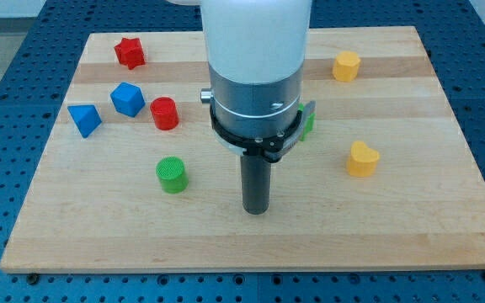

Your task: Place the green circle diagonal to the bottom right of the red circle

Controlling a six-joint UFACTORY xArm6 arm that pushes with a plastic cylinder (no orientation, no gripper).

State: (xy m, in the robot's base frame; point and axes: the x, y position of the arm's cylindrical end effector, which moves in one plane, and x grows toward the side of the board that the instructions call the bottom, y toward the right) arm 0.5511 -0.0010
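The green circle (173, 174) stands on the wooden board (411, 227), left of centre. The red circle (164, 113) stands above it, slightly to the left, with a gap between them. My tip (256, 209) rests on the board to the right of the green circle and a little lower, well apart from it. The arm's white and grey body rises above the tip and hides the board's middle top.
A red star (130, 52) is at the top left. A blue cube-like block (127, 98) and a blue triangle (84, 119) lie left of the red circle. A yellow block (346, 65) sits at the top right, a yellow heart (362, 159) at the right. A green block (308, 124) peeks from behind the arm.
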